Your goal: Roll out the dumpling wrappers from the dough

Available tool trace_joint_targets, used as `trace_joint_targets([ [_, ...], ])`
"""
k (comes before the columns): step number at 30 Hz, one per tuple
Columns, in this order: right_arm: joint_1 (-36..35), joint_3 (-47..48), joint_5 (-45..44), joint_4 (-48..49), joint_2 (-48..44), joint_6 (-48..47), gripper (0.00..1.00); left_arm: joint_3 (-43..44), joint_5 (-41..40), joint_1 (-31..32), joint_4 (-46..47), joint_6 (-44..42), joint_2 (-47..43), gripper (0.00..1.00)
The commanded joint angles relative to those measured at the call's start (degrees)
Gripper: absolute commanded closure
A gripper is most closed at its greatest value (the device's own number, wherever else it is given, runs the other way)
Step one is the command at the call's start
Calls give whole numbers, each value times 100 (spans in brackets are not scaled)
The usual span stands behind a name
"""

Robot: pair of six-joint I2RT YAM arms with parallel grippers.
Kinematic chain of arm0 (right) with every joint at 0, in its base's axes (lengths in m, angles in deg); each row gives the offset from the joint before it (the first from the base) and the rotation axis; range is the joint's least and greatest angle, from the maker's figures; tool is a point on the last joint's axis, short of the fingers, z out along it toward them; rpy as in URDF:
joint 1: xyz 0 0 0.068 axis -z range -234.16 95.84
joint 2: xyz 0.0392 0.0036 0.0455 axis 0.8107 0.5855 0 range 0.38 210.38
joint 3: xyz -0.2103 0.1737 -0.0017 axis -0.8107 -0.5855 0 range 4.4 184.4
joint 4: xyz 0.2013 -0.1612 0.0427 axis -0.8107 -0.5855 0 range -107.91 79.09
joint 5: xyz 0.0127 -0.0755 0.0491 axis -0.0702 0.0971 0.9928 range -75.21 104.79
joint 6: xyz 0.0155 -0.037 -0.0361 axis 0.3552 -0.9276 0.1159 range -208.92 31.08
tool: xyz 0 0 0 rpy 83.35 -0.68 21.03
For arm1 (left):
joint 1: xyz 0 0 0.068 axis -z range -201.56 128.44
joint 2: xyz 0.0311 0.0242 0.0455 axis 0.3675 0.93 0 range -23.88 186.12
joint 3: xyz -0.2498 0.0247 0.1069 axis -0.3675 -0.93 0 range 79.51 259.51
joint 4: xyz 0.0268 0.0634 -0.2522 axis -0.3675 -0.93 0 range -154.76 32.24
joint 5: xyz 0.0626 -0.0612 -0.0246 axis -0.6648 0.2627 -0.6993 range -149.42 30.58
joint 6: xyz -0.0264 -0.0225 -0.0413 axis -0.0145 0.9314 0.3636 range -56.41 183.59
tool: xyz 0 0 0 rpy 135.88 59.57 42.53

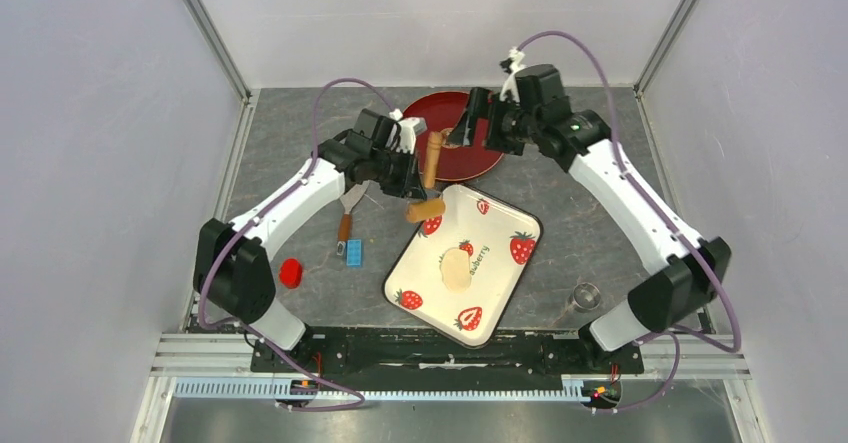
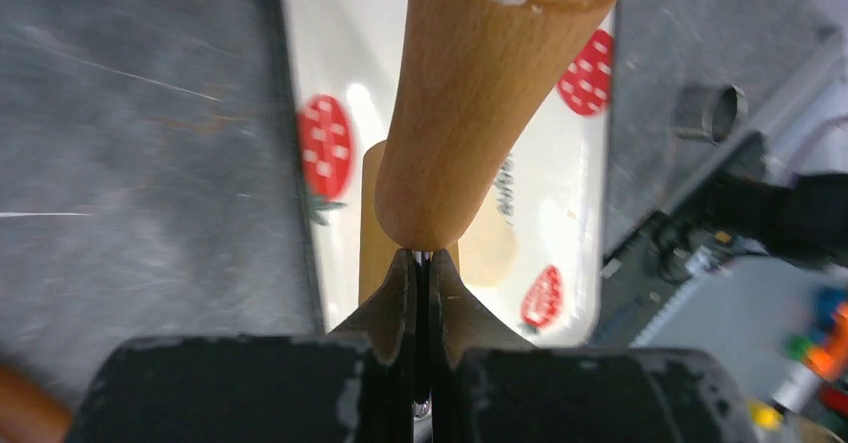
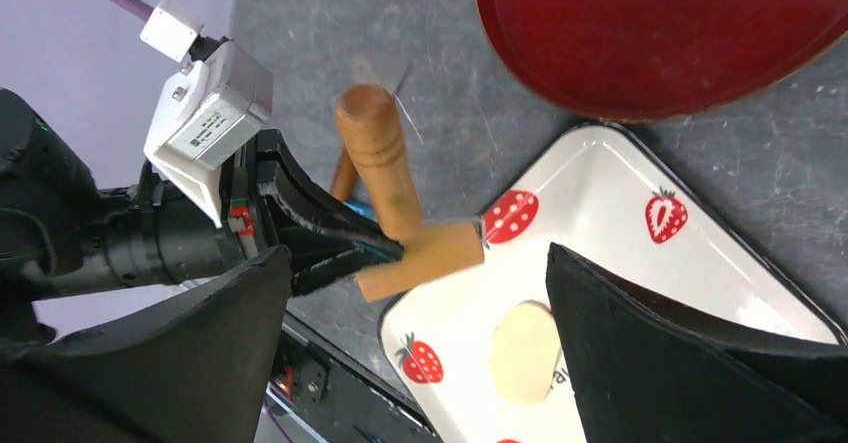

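The dough [image 1: 456, 268] is a flattened pale oval lying in the middle of the strawberry tray [image 1: 430, 285]. It also shows in the left wrist view [image 2: 492, 248] and the right wrist view [image 3: 525, 353]. My left gripper [image 1: 413, 191] is shut on the tan wooden roller [image 1: 432, 158], gripping where the handle meets the roller head, and holds it above the tray's far left corner. In the left wrist view the fingers [image 2: 395, 298] are pressed together under the handle [image 2: 470, 113]. My right gripper [image 1: 470, 123] is open and empty over the red plate [image 1: 450, 166]. No round wrappers are in view.
A spatula [image 1: 347, 218], a blue block [image 1: 354, 253] and a red cap [image 1: 291, 273] lie left of the tray. A small metal ring cutter [image 1: 586, 296] stands at the right near the right arm's base. The red plate [image 3: 650, 33] lies behind the tray.
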State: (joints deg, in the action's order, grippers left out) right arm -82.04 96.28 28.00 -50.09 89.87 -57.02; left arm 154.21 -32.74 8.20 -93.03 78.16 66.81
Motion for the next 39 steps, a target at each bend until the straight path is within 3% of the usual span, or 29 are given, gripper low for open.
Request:
trace_joint_targets([
  [1,324,-180,368,654,-430,218,2,290,-1590,28,7,-635,-626,98],
  [5,566,-149,774,704,-445,388,2,-318,-2724,181,917,-1401,-1308,98],
  [14,722,-71,1955,1005,-215,806,2,-1600,-4646,1075,2829,-4543,-2425,98],
  [18,723,-144,2494,1514,-147,1277,2,-2255,-5625,1610,4122,-6196,-2680,98],
  [25,552,-751,3060,2553,-183,2029,2,-2766,-6759,1922,6120,-8520,-2628,98],
  [29,294,-1157,3108,3266,-219,2532,2,-3187,-6869,1988,7933,-9851,-2443,98],
  [32,120,-1470,3139,4273,-215,3080,2,-3347,-6866,2014,8746,-10544,-2228,98],
  [39,-41,-1387,3180,5032,99,3512,2,-3250,-6944,2051,8863,-10705,-2159,98],
])
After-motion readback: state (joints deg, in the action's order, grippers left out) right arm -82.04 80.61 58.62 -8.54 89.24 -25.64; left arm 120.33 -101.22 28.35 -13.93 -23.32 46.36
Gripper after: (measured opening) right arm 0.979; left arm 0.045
